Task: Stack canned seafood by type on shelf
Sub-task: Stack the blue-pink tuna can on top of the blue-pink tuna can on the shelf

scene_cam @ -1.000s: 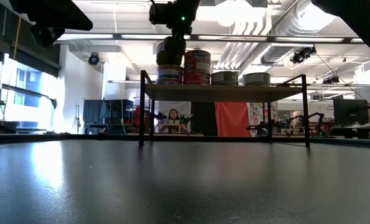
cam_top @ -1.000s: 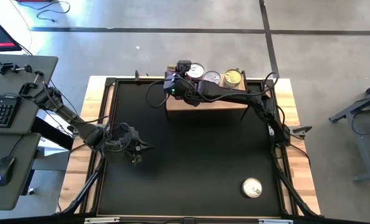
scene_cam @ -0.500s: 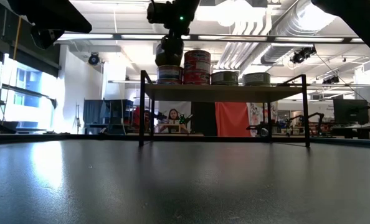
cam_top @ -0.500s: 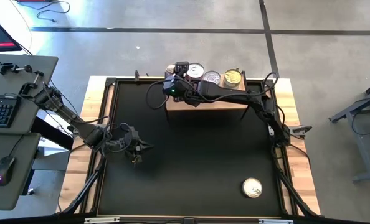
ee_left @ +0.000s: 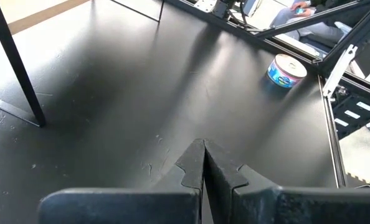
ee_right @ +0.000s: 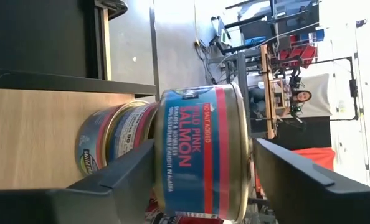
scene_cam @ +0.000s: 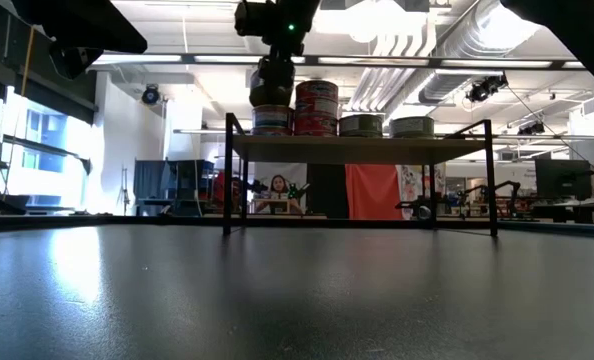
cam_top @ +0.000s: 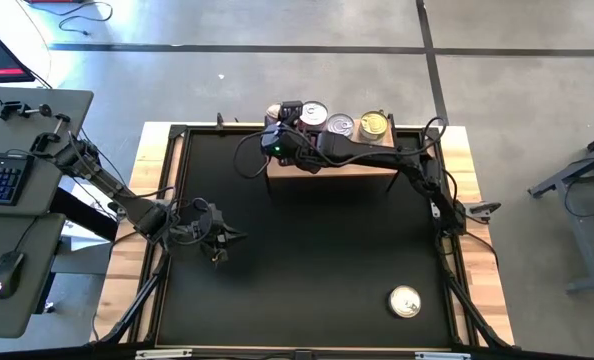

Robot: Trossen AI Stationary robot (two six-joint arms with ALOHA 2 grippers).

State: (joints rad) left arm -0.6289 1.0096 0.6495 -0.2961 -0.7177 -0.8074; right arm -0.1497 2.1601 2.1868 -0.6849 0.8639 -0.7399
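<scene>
**Pale wood shelf, tins on top, right claw astride a salmon tin**

Pale wood forms the shelf [cam_top: 332, 165], which stands at the far edge of the black table [cam_top: 307, 250]. Tins sit in a row along its top: in the high view a silver-lidded tin [cam_top: 314, 114], another silver one [cam_top: 339, 125] and a gold-lidded tin [cam_top: 374, 125] show beside the right arm. In the low view the shelf [scene_cam: 357, 148] carries a two-high stack [scene_cam: 317, 108] with red labels, with flatter tins [scene_cam: 361, 125] further along.

The right gripper [cam_top: 274, 128] reaches over the shelf's left end. Its wrist view shows the two dark fingers [ee_right: 119, 171] spread on either side of a blue and red salmon tin [ee_right: 200, 152], which rests on another tin [ee_right: 110, 146] on the wood. One finger lies against the tin's side; a narrow gap shows at the other, so the claw is open around the tin, not clamped on it.

The left gripper [cam_top: 220, 240] waits low over the left side of the table, its fingers [ee_left: 200, 168] pressed together on nothing.

One loose tin [cam_top: 405, 301] with a blue label lies alone on the table near the front right corner, well apart from the shelf; the left wrist view shows it too [ee_left: 286, 70].
</scene>
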